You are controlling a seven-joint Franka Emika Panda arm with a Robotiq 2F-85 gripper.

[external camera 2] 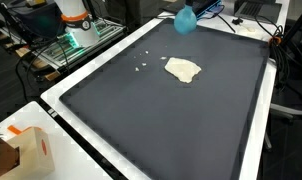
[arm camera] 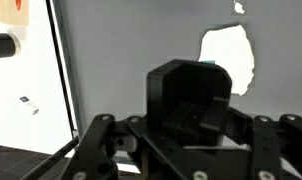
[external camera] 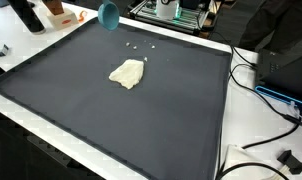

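A large dark grey rectangular mat [external camera: 71,95] fills both exterior views. The black gripper [arm camera: 191,118] crowds the near edge of the wrist view; its jaws are closed on an object. A flattened piece of cream dough [external camera: 128,73] lies mid-mat, towards the far side, apart from the gripper. A rounded teal object [external camera: 109,14] is held in the gripper above the mat.
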